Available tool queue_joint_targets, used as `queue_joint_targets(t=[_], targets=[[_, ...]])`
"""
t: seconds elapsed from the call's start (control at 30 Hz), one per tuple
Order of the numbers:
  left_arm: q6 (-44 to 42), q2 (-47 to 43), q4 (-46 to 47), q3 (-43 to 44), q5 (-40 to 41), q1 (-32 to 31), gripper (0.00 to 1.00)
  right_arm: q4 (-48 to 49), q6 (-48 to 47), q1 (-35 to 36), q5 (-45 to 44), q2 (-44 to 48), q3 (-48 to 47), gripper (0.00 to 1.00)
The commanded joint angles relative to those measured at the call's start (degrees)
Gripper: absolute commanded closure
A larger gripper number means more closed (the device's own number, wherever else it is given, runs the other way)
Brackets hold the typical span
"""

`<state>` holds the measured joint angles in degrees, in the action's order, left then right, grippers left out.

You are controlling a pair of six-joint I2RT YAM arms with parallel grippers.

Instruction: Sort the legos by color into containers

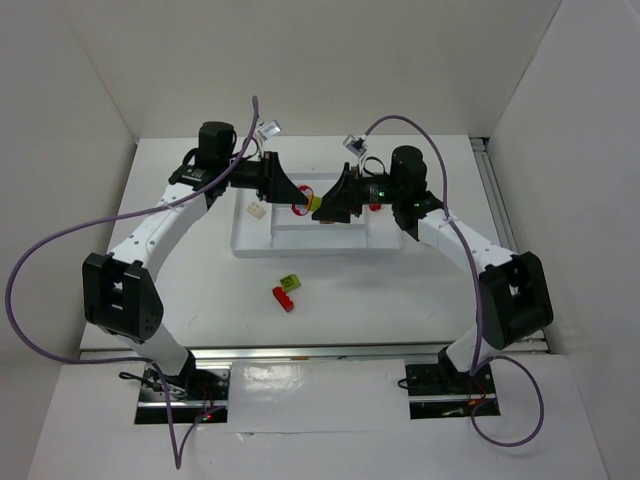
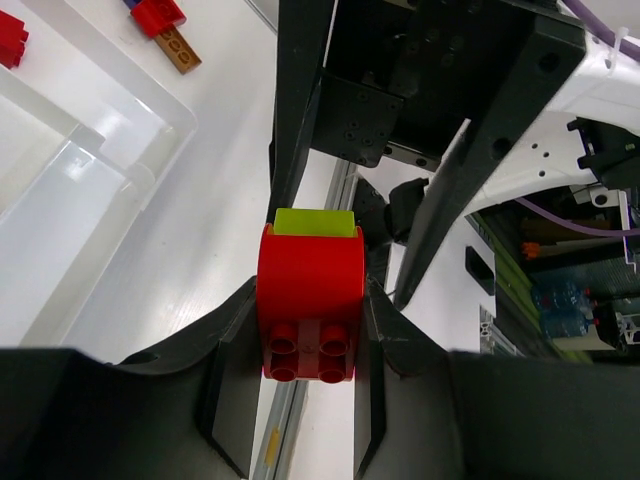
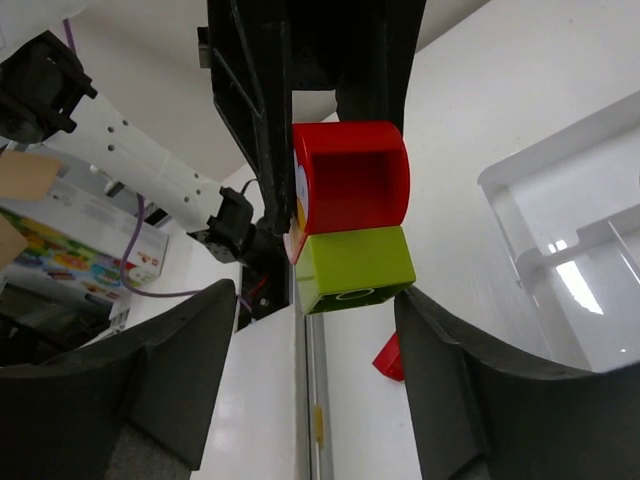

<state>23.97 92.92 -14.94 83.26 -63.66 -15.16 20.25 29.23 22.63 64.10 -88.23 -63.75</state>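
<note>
My left gripper [image 1: 297, 198] is shut on a red lego [image 2: 310, 300] and holds it above the white tray [image 1: 250, 246]. A lime green lego [image 2: 315, 222] is stuck to the red one's far end. My right gripper [image 1: 320, 203] faces it. In the right wrist view this gripper [image 3: 315, 300] is open around the green lego [image 3: 355, 268], with the red lego [image 3: 350, 178] beyond. Its right finger [image 3: 450, 370] is near the green lego's corner, and its left finger is well apart.
A lime green lego [image 1: 290, 283] and a red lego [image 1: 283, 299] lie on the table in front of the tray. A cream lego [image 1: 257, 211] lies in the tray's left part. A red lego lies in the right part, and an orange-brown [image 2: 178, 48] one in the middle part.
</note>
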Motion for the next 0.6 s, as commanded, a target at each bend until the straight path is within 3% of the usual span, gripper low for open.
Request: queue_joint_targets(t=[0.0,0.17,0.37,0.57], targets=[[-1.1,-1.3,2.4,0.7,-2.3,-0.1,1.0,8.3,2.8,0.4,1.6,-0.7,-2.4,0.3],[-1.1,-1.3,2.4,0.1,-2.8,-0.1,1.0,13.0,6.4,0.4,2.2,-2.1,-2.4,0.42],[-1.6,-1.9,2.4,0.1,-3.3,-0.1,1.0,14.7,7.6,0.4,2.2,-2.6,-2.4,0.46],[-2.2,-1.9,2.4,-0.4,-3.3,-0.1,1.0,20.3,11.9,0.9,2.2,-3.2,-1.9,0.76]])
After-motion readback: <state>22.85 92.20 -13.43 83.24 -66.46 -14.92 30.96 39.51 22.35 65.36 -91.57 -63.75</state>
